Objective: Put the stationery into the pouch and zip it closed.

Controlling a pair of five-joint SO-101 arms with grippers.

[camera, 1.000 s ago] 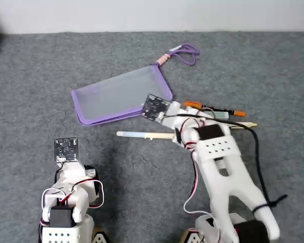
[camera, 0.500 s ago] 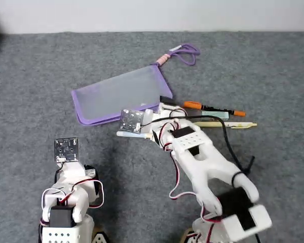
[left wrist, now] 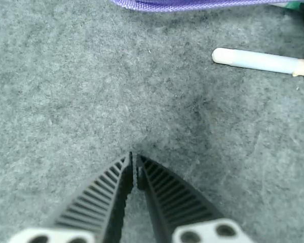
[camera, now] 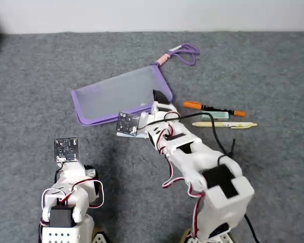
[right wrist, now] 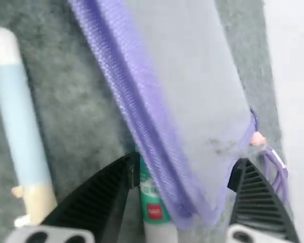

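The purple mesh pouch (camera: 116, 95) lies flat at the back of the grey mat, its strap (camera: 186, 52) trailing off one end. My right gripper (camera: 161, 98) is at the pouch's near corner. In the right wrist view it (right wrist: 185, 172) is open, one jaw on each side of the pouch's edge (right wrist: 157, 126). A white stick with a green label (right wrist: 152, 205) lies between the jaws, and a light blue pen (right wrist: 17, 116) lies beside them. My left gripper (left wrist: 134, 169) is shut and empty above bare mat, with the white pen (left wrist: 258, 61) ahead of it.
An orange pen (camera: 213, 108), a teal item (camera: 214, 116) and a cream pen (camera: 228, 124) lie in a row to the right of the right arm. The left arm (camera: 71, 192) stays near the front left edge. The mat (camera: 30, 101) is bare on the left.
The right arm has swung left from over the pens to the pouch's near corner. The left arm has not moved.
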